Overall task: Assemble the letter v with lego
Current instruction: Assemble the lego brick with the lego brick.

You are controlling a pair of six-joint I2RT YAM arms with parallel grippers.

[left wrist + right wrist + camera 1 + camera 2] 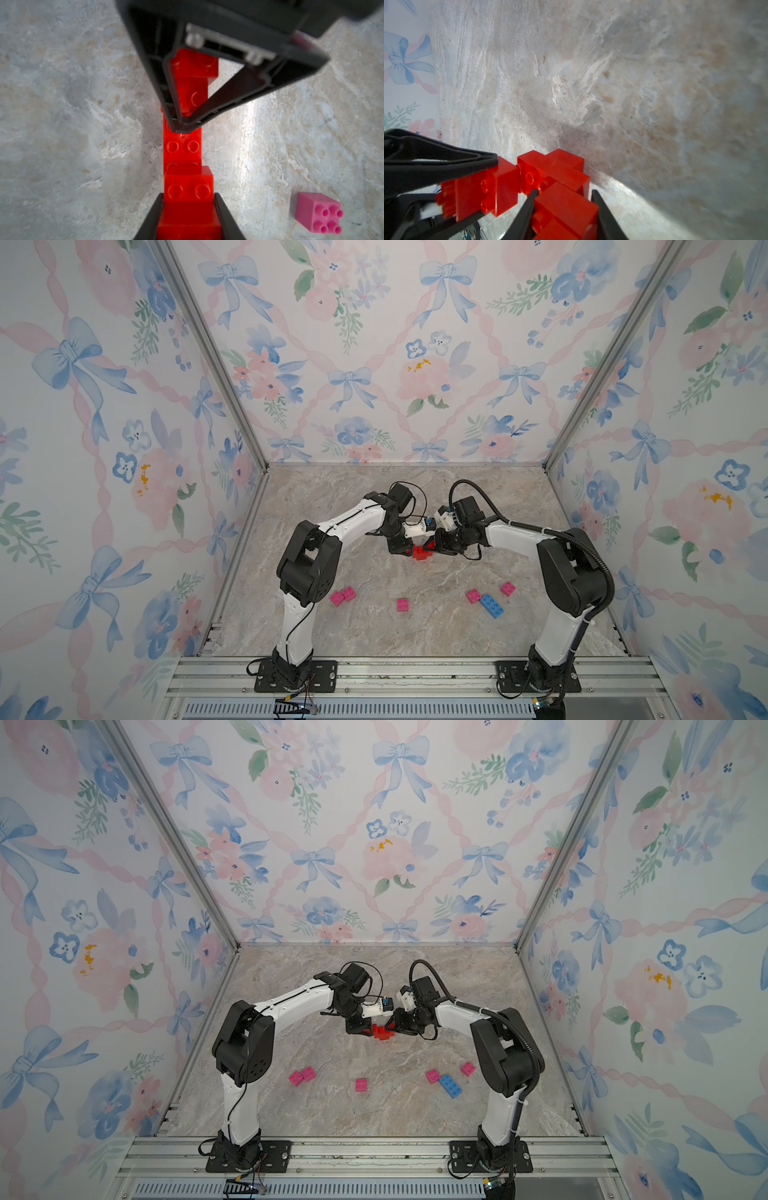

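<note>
While the left gripper and the right gripper are facing each other over the middle of the desk, both are holding the red lego, a joined run of red bricks sitting between them in both top views. From the left wrist, the left jaws are clamping the near end of that run, one jaw pressing each side of a red brick, and a longer red brick with its studs showing is stretching away toward more red bricks stepped at the far end, where a black finger of the right gripper is hiding part of them. From the right wrist, the right jaws are squeezing a red brick at the opposite end, while the left jaws are showing off to one side, closed on their own red brick. Whether the red lego is resting on the desk or hanging just above it, I cannot tell. Nearer the arm bases, loose lego is lying on the desk, well apart from the red lego: a pink pair touching each other on the left arm's side, a lone pink brick near the middle, and on the right arm's side a blue brick with a pink neighbour just beside its end and a second pink brick near it, apart.
</note>
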